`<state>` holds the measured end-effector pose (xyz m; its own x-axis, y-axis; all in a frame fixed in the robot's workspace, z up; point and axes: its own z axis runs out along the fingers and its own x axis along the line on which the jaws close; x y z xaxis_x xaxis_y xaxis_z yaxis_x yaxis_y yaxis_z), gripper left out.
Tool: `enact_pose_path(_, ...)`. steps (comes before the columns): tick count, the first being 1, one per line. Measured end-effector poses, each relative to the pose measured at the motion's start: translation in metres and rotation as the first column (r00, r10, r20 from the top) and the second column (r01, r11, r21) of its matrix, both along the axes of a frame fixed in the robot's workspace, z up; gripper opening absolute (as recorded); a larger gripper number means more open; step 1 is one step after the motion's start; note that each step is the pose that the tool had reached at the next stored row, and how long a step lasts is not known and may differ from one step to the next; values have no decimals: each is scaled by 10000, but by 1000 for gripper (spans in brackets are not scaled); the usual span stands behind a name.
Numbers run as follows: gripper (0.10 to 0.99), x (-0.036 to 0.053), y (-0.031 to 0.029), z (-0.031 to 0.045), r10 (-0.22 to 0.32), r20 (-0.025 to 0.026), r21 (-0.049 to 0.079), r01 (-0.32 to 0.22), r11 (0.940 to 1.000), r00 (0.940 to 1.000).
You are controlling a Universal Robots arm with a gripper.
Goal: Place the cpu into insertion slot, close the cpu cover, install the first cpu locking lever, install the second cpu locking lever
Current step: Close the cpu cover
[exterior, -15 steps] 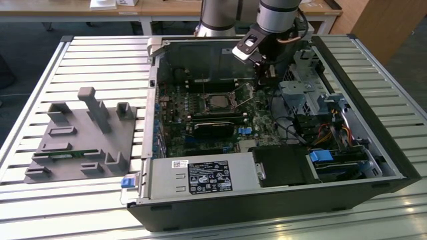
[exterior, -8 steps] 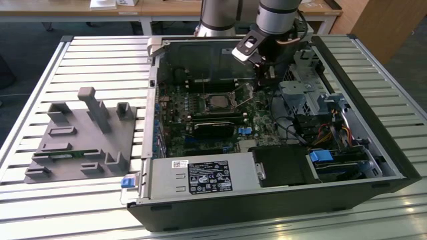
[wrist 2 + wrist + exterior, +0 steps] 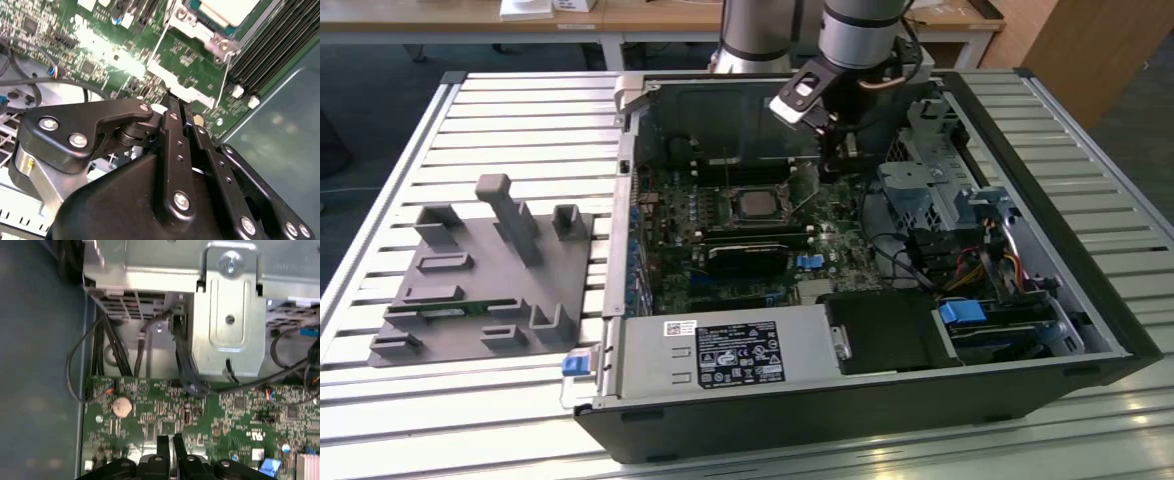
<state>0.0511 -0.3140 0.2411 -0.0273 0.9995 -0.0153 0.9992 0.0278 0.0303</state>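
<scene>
The gripper [image 3: 170, 441] hangs above the green motherboard [image 3: 150, 412], fingers nearly closed. The cpu [image 3: 755, 204] sits in the insertion slot [image 3: 724, 206], with the cpu cover [image 3: 196, 31] standing open beside it, near the gripper.

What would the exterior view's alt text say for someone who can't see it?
A robot arm has its pincer down inside an open computer case on a slatted table, near the cpu on the green motherboard. A grey moulded holder lies at the exterior view's left.
</scene>
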Motion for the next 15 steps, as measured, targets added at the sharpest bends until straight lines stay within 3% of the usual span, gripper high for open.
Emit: enact_pose_path(15, 176, -298, 0, -2, -1, 0, 1, 1, 10000, 10000)
